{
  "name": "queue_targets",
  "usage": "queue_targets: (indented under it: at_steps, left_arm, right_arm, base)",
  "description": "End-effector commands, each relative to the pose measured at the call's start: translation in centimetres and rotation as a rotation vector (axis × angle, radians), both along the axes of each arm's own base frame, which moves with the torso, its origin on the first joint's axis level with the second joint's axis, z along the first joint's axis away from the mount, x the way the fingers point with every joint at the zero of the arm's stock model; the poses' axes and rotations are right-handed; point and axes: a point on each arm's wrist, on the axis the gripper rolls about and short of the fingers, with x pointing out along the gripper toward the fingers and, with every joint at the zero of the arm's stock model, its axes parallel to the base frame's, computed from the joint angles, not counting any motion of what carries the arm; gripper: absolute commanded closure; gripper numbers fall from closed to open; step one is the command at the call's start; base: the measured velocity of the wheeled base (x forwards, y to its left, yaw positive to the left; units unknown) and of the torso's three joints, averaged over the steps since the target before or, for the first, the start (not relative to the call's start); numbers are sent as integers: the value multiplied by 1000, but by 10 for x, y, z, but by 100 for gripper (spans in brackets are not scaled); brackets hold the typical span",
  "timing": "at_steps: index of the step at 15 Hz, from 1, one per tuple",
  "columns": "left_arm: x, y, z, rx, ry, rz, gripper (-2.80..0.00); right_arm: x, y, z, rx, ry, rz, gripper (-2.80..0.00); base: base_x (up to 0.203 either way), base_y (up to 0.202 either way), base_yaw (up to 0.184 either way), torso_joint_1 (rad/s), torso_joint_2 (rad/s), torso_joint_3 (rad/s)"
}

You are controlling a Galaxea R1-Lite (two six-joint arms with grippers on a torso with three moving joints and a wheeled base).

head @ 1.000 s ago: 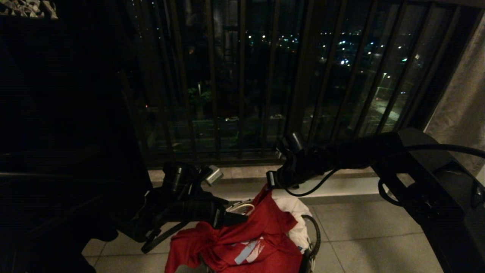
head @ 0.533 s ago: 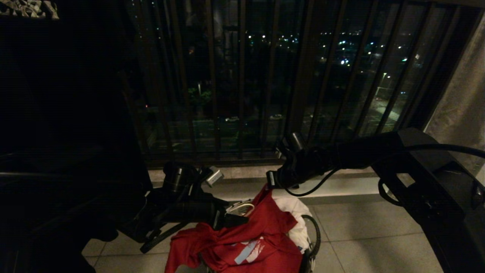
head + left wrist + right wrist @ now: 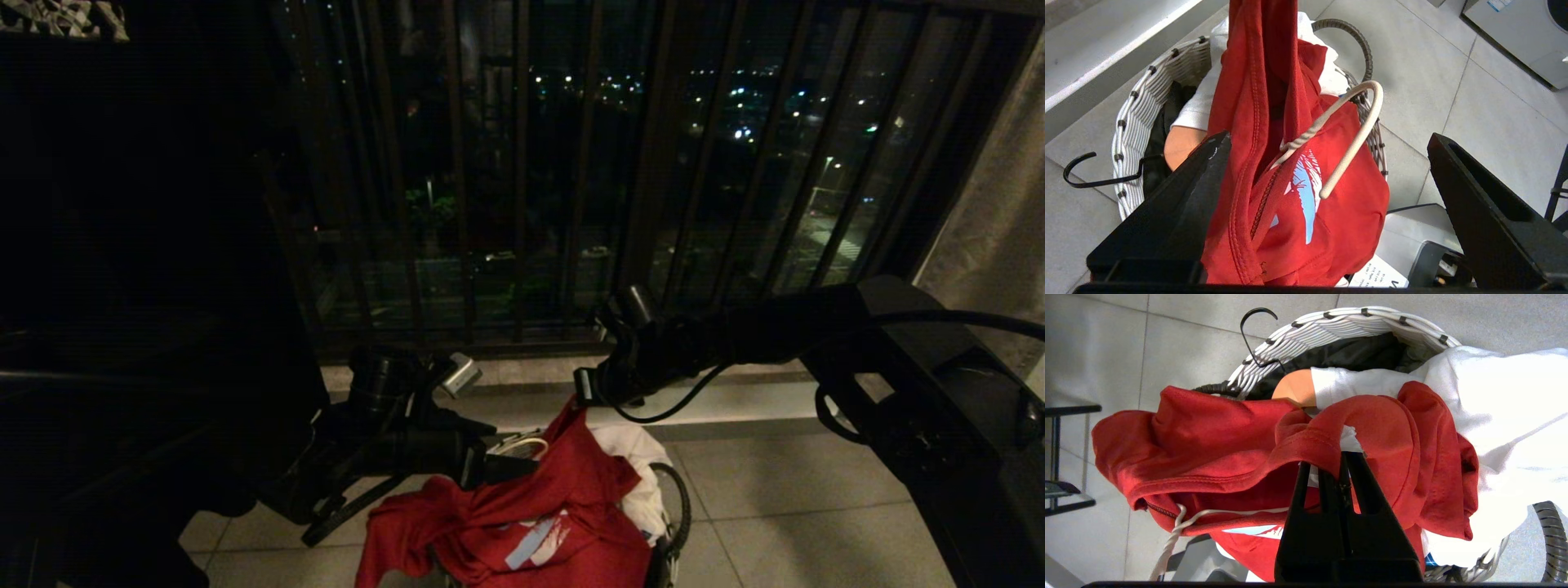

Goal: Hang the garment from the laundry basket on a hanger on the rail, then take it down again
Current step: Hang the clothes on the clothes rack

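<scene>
The red garment (image 3: pixel 531 523) is draped over the laundry basket (image 3: pixel 1137 118), a white woven basket on the tiled floor. My right gripper (image 3: pixel 584 388) is shut on a fold of the garment's edge (image 3: pixel 1306 437) and holds it up above the basket. The hanger (image 3: pixel 1355 134), thin white wire, has its hook and twisted neck sticking out of the garment's opening. My left gripper (image 3: pixel 1329 139) is open, with its jaws on either side of the hanging cloth and the hanger's hook, gripping nothing. The rail is out of view.
A white T-shirt (image 3: pixel 1494 396) and a black garment (image 3: pixel 1355 351) lie in the basket, and a wooden hanger's black hook (image 3: pixel 1081 171) pokes over its rim. Dark balcony railing bars (image 3: pixel 522 180) stand behind. A pale appliance (image 3: pixel 1515 36) sits on the floor nearby.
</scene>
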Motion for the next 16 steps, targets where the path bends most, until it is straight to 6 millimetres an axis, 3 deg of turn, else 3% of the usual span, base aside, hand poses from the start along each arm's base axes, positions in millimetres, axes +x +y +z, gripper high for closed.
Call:
queue_targets:
  at_steps: [1, 3, 4, 5, 16]
  left_arm:
    - [-1, 0, 1, -4, -2, -3, -280]
    - [-2, 0, -1, -1, 4, -4, -280]
    - [-2, 0, -1, 0, 5, -3, -92]
    - [-1, 0, -2, 0, 5, -3, 0]
    - [-2, 1, -2, 2, 4, -5, 0]
  right_arm:
    - [0, 0, 0, 1, 3, 1, 0]
    - [0, 0, 0, 1, 3, 1, 0]
    - [0, 0, 0, 1, 3, 1, 0]
    - [0, 0, 0, 1, 3, 1, 0]
    - [0, 0, 0, 1, 3, 1, 0]
  base:
    - [0, 0, 0, 0, 0, 0]
    - [0, 0, 0, 0, 0, 0]
    - [0, 0, 0, 0, 0, 0]
    - [0, 0, 0, 0, 0, 0]
    - [0, 0, 0, 0, 0, 0]
